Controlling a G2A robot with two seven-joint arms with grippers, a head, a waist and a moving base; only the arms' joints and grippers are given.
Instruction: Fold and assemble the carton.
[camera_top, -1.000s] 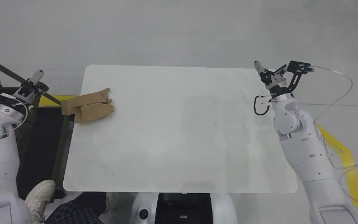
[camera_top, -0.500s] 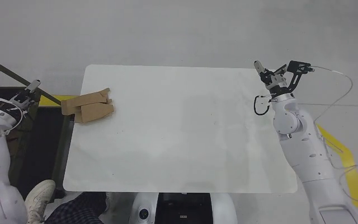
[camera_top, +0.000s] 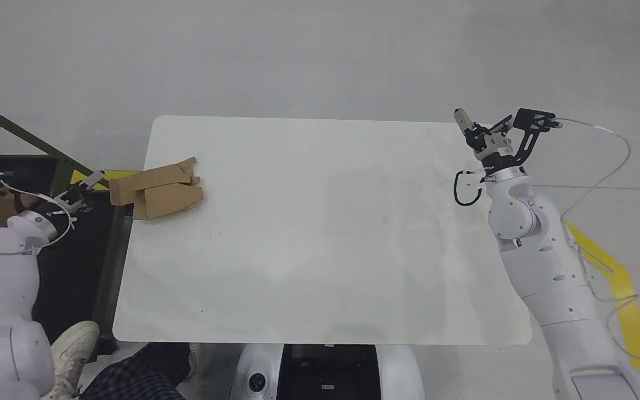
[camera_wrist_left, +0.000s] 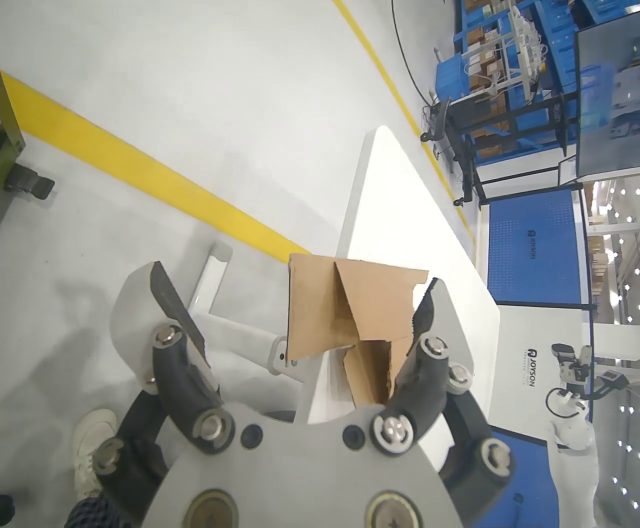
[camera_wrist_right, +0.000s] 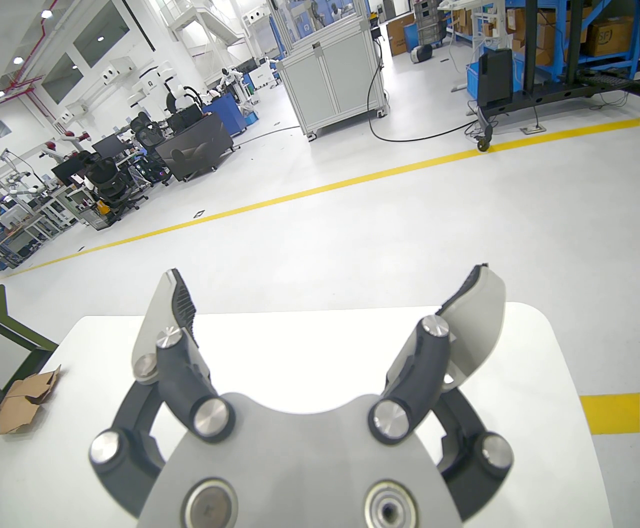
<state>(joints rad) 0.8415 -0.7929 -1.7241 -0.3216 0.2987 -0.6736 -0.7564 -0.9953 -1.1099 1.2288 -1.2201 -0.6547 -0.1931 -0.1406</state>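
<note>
As viewed from above, finds the flat, partly folded brown corrugated-cardboard carton (camera_top: 160, 190) on the far-left part of the white rounded-corner table (camera_top: 330, 260), near the far corner. Lies flat on the tabletop, flaps layered unevenly over one another, one narrow end poking out past the table's left edge. Not yet set up as a box.

Just beside that overhanging end, off the table's left side: the left gripper (camera_top: 90, 186), pointing toward the carton. From its wrist camera, left gripper (camera_wrist_left: 296, 279) spread wide and holding nothing, dark ribbed pads (camera_wrist_left: 175, 302) facing each other across a broad gap. Beyond the fingertips, the carton (camera_wrist_left: 340, 310) seen end-on against the table (camera_wrist_left: 400, 225), a diagonal fold crossing one panel and a ragged flap edge beside it. Cannot tell whether either fingertip touches the carton; from above, looks close but apart. Behind, a yellow floor stripe (camera_wrist_left: 150, 165) running across grey floor.

Well apart, at the far-right corner of the table: the right gripper (camera_top: 500, 128), hanging at the corner's edge. From its own wrist camera, right gripper (camera_wrist_right: 325, 280) likewise released and empty, fingers splayed, bare white table (camera_wrist_right: 350, 350) ahead and the carton (camera_wrist_right: 27, 400) small at the table's other end.
</note>
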